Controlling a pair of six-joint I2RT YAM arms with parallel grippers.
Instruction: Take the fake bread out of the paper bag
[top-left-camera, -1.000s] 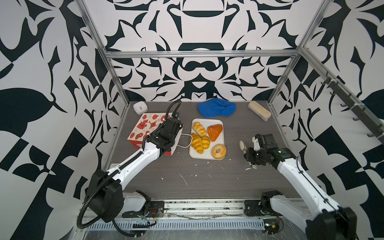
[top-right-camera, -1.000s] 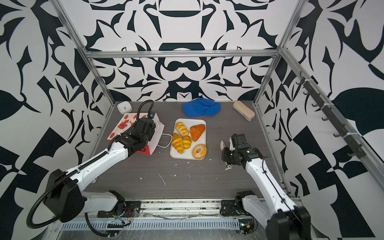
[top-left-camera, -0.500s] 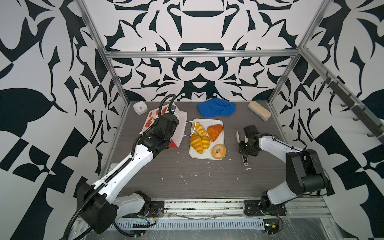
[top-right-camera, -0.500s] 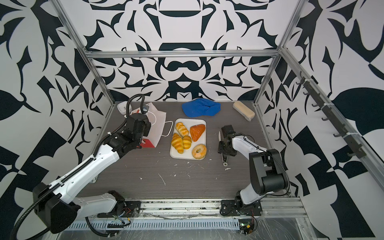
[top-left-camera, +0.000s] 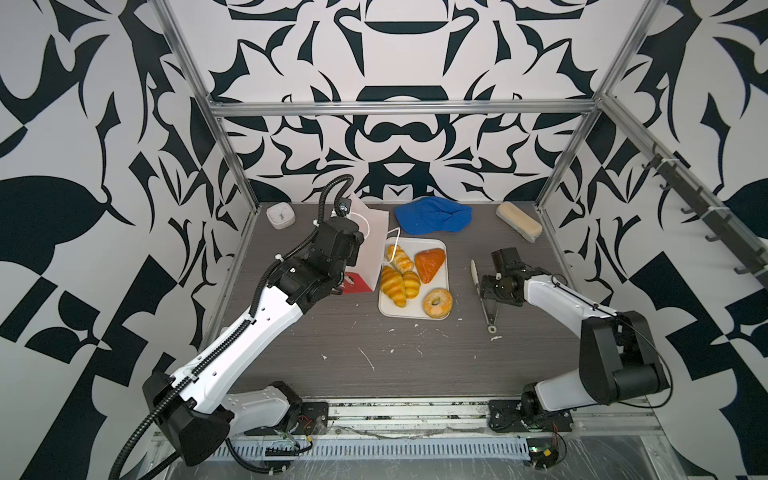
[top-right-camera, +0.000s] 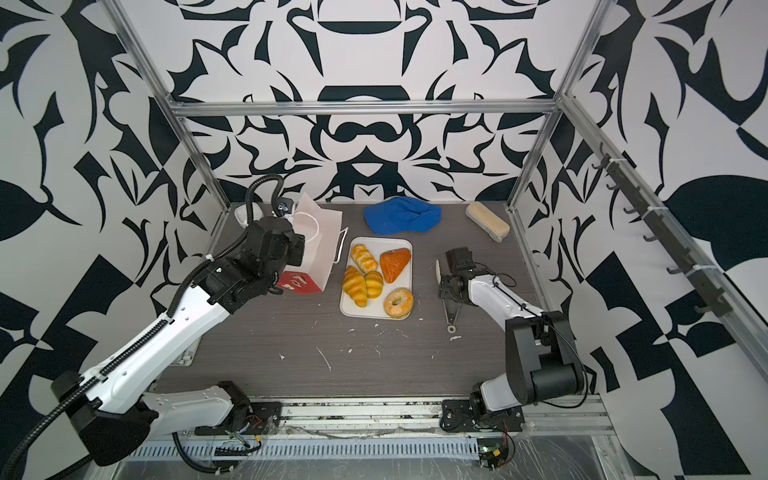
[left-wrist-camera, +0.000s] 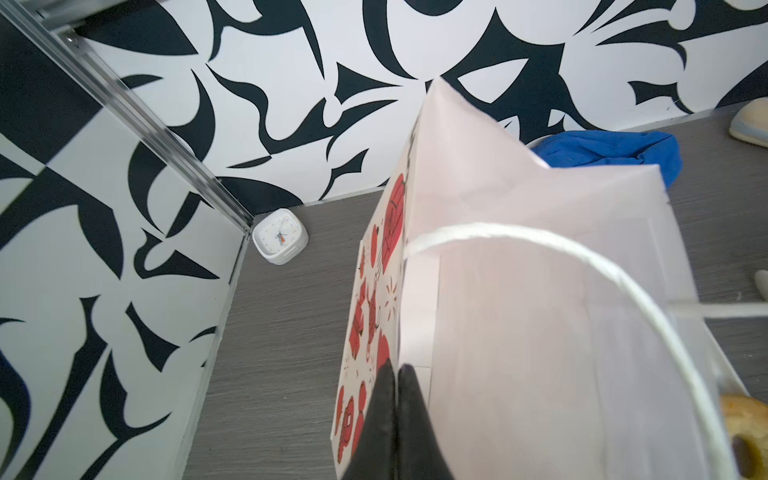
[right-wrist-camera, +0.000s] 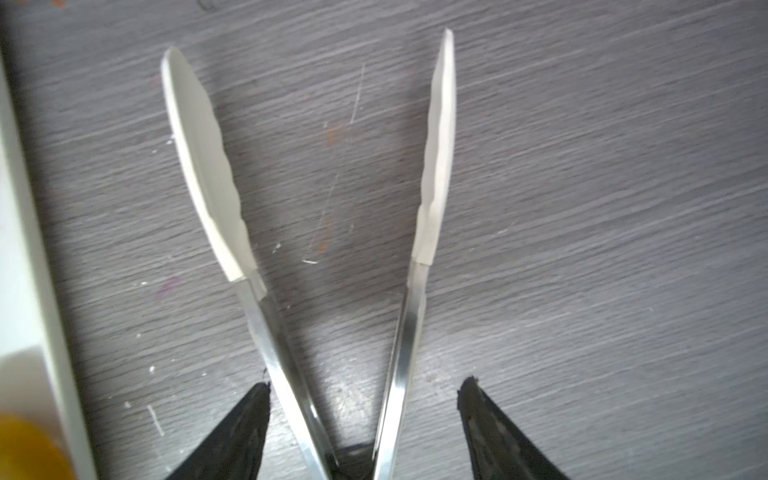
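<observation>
Left arm (top-left-camera: 257, 328) stretches toward frame centre, left gripper (left-wrist-camera: 397, 370) pinched on the paper bag (left-wrist-camera: 519, 291) wall; right arm (top-left-camera: 557, 295) folds low, right gripper (right-wrist-camera: 365, 382) spread astride tongs (right-wrist-camera: 199, 166)

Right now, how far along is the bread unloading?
Done: five pastries sit on the white tray: braided loaf, two croissants, triangular pastry, doughnut. In hand: left hand shut on the paper bag; right hand open, tongs lying on the table between its fingers. Left: probably nothing, though the bag's bottom is hidden.
</observation>
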